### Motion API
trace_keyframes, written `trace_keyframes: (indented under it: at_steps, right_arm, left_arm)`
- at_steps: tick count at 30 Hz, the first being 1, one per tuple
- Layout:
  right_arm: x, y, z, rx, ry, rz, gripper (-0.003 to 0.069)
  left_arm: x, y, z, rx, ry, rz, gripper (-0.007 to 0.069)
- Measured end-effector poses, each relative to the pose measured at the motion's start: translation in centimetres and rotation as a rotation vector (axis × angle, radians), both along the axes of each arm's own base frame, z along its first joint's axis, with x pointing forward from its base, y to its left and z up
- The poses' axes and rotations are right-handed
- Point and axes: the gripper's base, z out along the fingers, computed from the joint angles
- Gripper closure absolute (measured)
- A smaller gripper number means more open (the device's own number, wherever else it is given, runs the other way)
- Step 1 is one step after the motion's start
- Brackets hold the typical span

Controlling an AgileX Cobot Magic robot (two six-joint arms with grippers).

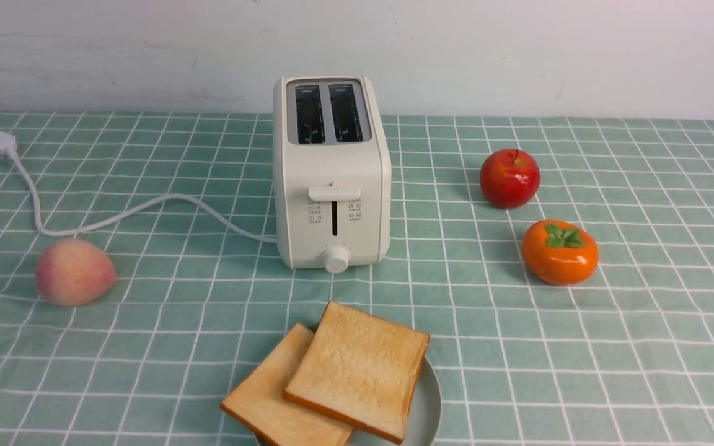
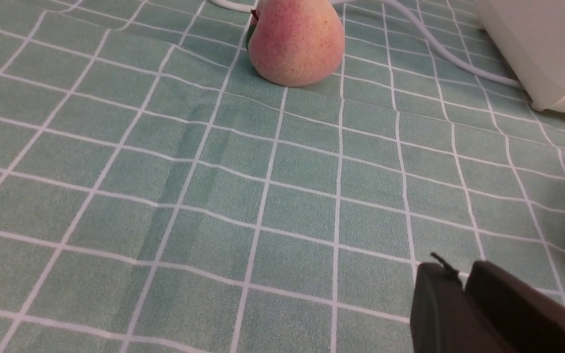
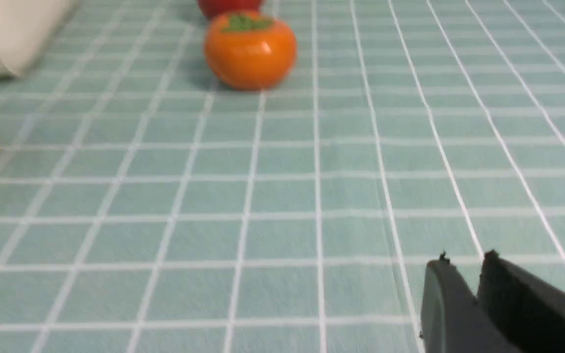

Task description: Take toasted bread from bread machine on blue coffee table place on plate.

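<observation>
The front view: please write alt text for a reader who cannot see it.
Two slices of toast overlap on a round plate, in front of a cream toaster with empty slots. A peach lies to the left; an apple and a persimmon lie to the right.

No brand name, word or number can be made out. The printing that shows is on the front face of the toaster (image 1: 332, 229), in the front view. On either side of the lever slot (image 1: 334, 218) stand small printed icons: one group at nine o'clock from the slot (image 1: 314, 214), the other at three o'clock (image 1: 354, 212). Each group has rows of tiny line-drawn signs with a caption of small characters under them, too small to read. Around the round knob (image 1: 336, 259), at the six o'clock side of the same face, run faint small marks, also illegible.
</observation>
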Motion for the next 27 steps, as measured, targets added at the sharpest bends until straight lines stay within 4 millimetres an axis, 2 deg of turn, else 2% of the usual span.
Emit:
trace_keyframes:
  at_steps: [27]
  right_arm:
    - [0.17, -0.05, 0.09, 0.006, -0.043, -0.016, 0.0512]
  left_arm:
    - [0.00, 0.00, -0.05, 0.001, 0.003, 0.000, 0.0533]
